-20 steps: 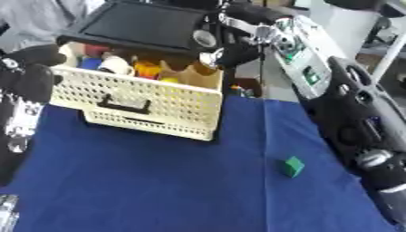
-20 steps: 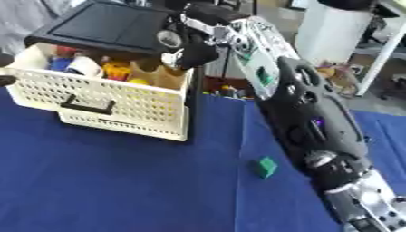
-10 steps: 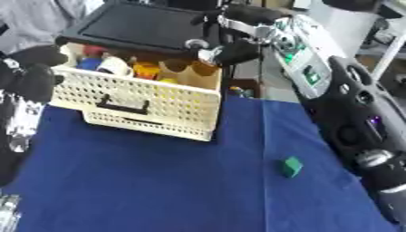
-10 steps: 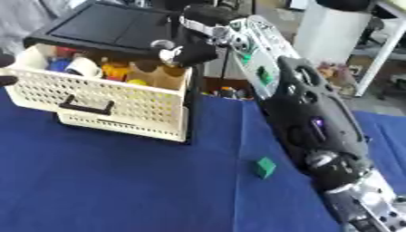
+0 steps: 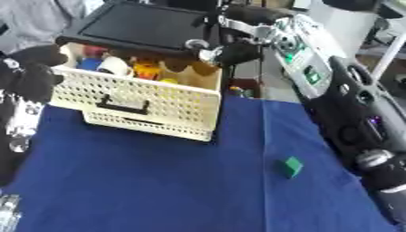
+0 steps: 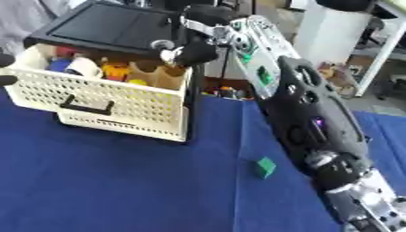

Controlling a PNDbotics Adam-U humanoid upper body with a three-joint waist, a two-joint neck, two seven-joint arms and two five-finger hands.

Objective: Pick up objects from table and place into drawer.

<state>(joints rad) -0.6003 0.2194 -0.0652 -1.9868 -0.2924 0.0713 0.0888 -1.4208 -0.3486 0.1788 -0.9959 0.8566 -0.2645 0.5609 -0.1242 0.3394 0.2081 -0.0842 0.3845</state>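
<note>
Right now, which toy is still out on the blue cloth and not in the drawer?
The small green block, alone on the blue cloth. The other toys sit inside the cream drawer, except the roll still in the right hand.

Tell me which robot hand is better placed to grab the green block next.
Probably the right. The green block lies on the blue cloth beside the right arm, though the right robot hand is up over the drawer. The left robot hand sits at the far left.

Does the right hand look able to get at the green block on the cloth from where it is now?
Probably yes. The green block lies alone on the blue cloth, nothing beside or over it. The right hand is up over the drawer, so the arm would have to swing back down first.
</note>
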